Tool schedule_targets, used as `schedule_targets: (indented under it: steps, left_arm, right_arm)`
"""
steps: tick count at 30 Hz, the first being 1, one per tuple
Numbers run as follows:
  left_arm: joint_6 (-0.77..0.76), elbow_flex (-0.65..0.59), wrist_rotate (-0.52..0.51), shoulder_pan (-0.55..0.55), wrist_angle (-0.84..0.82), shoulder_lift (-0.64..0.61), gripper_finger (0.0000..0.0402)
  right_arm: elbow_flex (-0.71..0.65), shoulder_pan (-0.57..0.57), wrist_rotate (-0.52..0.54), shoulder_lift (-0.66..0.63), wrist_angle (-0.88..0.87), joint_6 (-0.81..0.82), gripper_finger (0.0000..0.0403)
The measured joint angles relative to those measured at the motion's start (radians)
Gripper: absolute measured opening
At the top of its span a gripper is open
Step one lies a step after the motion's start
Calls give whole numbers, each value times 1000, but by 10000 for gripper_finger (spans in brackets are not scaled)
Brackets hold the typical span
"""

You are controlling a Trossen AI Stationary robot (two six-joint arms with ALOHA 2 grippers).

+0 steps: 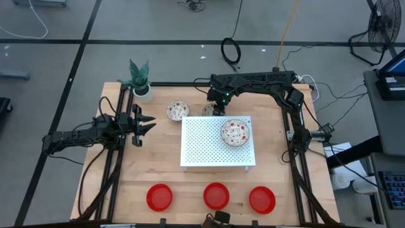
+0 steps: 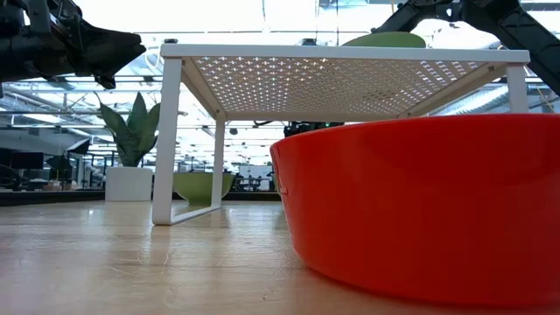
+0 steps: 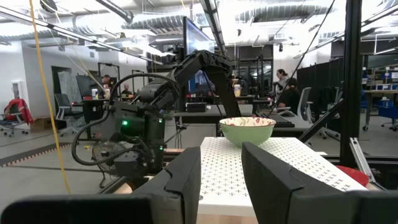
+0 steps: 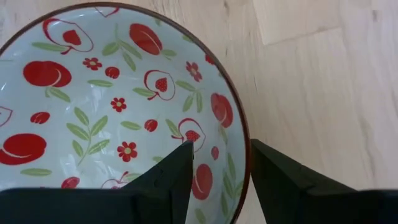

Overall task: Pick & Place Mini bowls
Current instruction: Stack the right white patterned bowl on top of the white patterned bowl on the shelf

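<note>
Right pincer (image 4: 219,180), fingers apart, straddles the rim of a patterned bowl (image 4: 112,106) behind the board (image 1: 218,140), upper centre. Left pincer (image 1: 147,123), apart, hovers at left. Another patterned bowl (image 1: 235,132) sits on the board; red bowls (image 1: 216,196) line the surface's (image 1: 158,168) bottom edge.

Bright overhead light, blurred foreground.

Both arms are matte black with looping black cables; a green light glows on the right arm (image 3: 124,123).
</note>
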Motion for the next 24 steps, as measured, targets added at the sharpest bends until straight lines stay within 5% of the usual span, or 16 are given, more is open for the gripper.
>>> schedule_targets:
  steps: [24]
  left_arm:
    - [0,0,0,0,0,0,120]
  right_arm:
    - [0,0,2,0,5,108,141]
